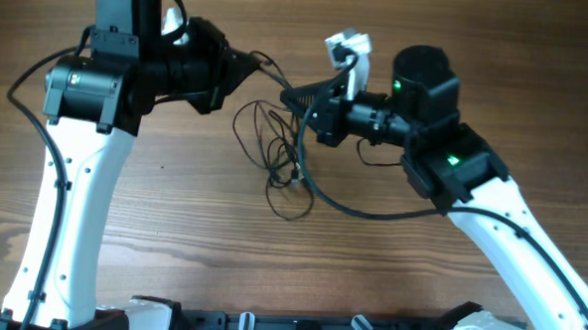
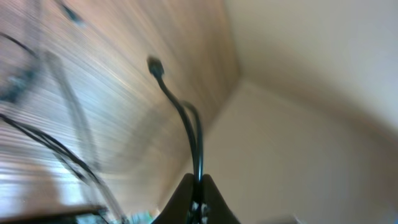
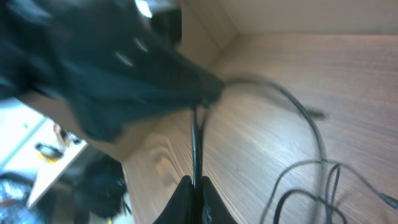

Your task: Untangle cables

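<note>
The cables are hanging as a loose knot of thin black loops above the wooden surface, just beside the right end effector, on its side toward the robot's base. One cord is running nearly straight from the right end effector to the left end effector, which is sitting near it, up and to the left in the overhead view. Both end effectors are pinching this cord. In each wrist view the fingers are meeting on a thin black line with no gap showing. Past the left pinch a short free end with a small plug is sticking out. I am judging the cords to be very light, limp and somewhat slippery, so they will be following any pull and sliding through a weak pinch. The plugs are the stiff parts and are likely to catch on loops. A hold just behind a plug, or on a free strand at the knot's edge, is looking safest.
</note>
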Robot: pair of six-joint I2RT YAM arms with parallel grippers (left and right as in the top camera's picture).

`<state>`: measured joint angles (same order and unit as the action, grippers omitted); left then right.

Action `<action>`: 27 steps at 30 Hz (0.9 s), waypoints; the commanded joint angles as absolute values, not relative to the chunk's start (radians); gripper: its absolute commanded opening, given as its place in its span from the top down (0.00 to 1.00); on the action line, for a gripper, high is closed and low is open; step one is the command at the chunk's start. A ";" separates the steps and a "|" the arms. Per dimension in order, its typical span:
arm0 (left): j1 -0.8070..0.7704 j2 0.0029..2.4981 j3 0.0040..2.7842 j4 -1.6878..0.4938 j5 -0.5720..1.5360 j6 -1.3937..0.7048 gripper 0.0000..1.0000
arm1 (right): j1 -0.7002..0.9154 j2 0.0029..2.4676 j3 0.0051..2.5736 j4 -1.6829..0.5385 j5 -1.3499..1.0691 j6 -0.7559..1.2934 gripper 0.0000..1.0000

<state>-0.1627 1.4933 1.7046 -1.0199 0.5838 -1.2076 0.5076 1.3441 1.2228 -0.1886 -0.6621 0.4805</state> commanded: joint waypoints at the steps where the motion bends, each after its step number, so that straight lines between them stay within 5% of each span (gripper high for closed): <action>1: -0.161 1.474 1.712 -1.065 0.187 -1.170 0.90 | 0.477 1.231 1.250 -0.106 -0.624 0.739 0.96; 5: -0.161 1.475 1.712 -1.091 0.145 -1.053 0.60 | 0.470 1.183 1.250 0.199 -0.624 1.084 0.96; 6: -0.161 1.475 1.712 -1.102 0.150 -1.005 0.44 | 0.469 1.182 1.250 0.312 -0.596 1.140 0.96; 11: -0.161 1.475 1.712 -1.097 0.415 -0.788 0.03 | 0.470 1.222 1.250 0.070 -0.448 1.211 0.96; 27: -0.162 1.475 1.712 -1.079 0.685 -0.955 0.00 | 0.503 1.255 1.250 0.198 -0.629 1.205 0.95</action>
